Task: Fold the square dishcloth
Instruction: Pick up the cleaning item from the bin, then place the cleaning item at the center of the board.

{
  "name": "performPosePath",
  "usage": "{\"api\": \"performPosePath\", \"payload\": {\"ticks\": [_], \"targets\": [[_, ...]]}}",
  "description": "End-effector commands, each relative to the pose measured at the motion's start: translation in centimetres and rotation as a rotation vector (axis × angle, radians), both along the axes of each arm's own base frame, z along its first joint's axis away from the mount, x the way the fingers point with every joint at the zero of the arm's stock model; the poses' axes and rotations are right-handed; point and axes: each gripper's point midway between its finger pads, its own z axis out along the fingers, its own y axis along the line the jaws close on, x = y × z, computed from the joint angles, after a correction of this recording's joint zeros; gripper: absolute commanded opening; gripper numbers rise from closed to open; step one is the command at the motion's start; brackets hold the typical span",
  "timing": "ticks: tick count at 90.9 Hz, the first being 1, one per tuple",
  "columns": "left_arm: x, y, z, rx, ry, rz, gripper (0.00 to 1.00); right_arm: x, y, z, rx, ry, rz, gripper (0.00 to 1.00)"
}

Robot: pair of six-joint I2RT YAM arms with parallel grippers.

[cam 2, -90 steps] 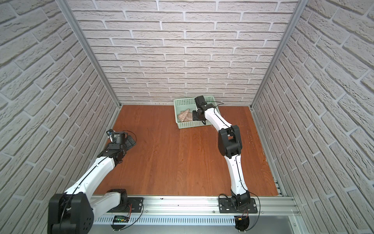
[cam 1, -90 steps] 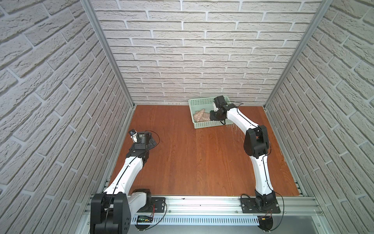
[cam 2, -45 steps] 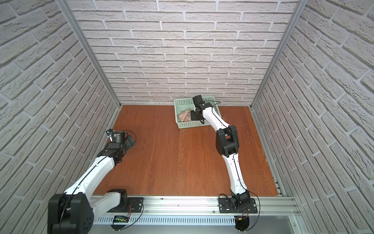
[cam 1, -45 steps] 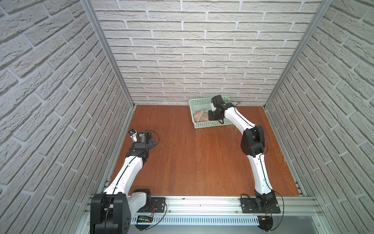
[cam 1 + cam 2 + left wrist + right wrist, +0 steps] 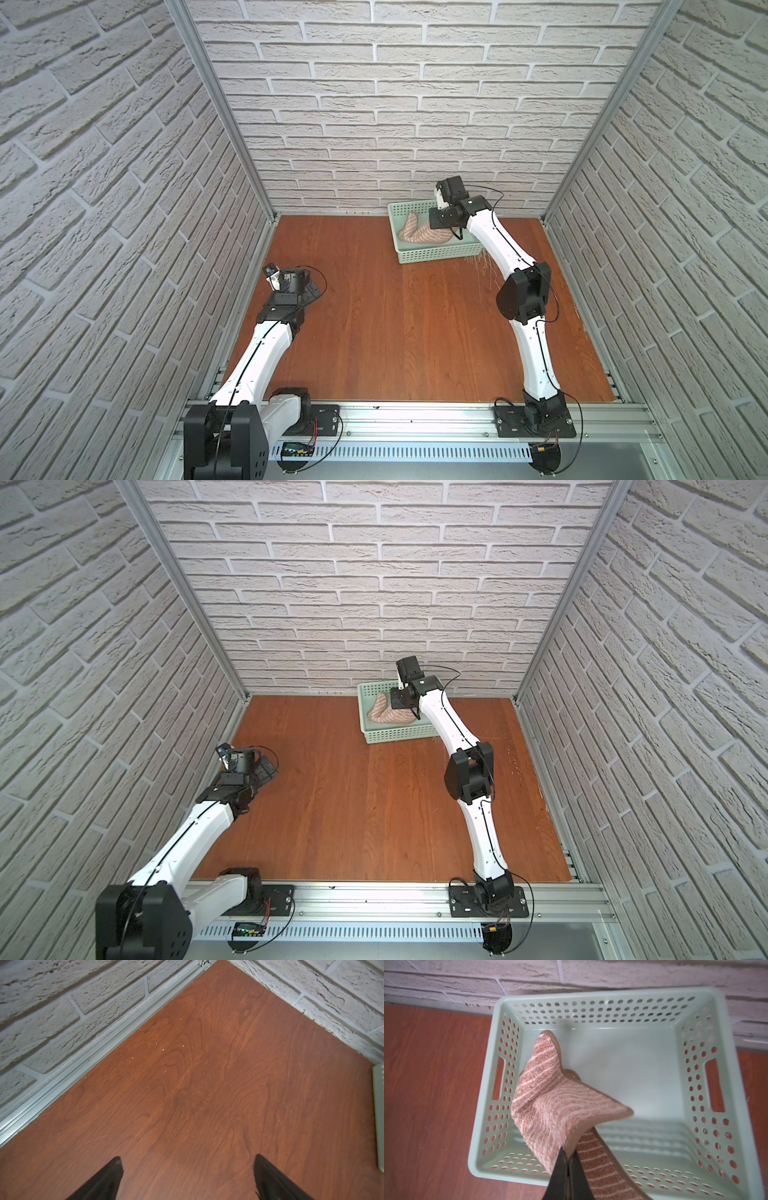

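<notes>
My right pincer [image 5: 568, 1153] is clenched on the hem of the square dishcloth [image 5: 556, 1109]. In both top views the cloth trails toward 9 o'clock inside the basket [image 5: 436, 253], at the bench's [image 5: 415, 332] 1 o'clock. My left pincer [image 5: 188, 1157] hangs released, well apart at 9 o'clock, so I judge the right arm should lift.

The square dishcloth [image 5: 556, 1109] is soft, fuzzy terry, matt, with a smoother woven hem. The basket [image 5: 633, 1064] is smooth, faintly glossy perforated plastic. The counter [image 5: 207, 1084] shows satin wood grain, possibly laminate. The walls [image 5: 415, 104] are rough, matt whitish brick; the rail [image 5: 83, 1057] is dull brushed metal.
</notes>
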Motion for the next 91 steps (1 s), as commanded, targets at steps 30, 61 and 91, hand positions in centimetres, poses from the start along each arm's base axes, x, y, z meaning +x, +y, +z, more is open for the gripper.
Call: {"api": "performPosePath", "payload": {"ticks": [30, 61, 91], "targets": [[-0.7, -0.6, 3.5, -0.012, -0.095, -0.033, 0.98, -6.9, -1.6, 17.0, 0.134, -0.233, 0.001, 0.03], [-2.0, -1.0, 5.2, -0.025, -0.128, -0.045, 0.98, -14.5, 2.6, 21.2, 0.314, -0.222, 0.117, 0.03], [-3.4, -2.0, 6.6, -0.073, -0.189, -0.083, 0.98, -19.8, 6.4, 15.9, 0.335, -0.082, 0.171, 0.03]]}}
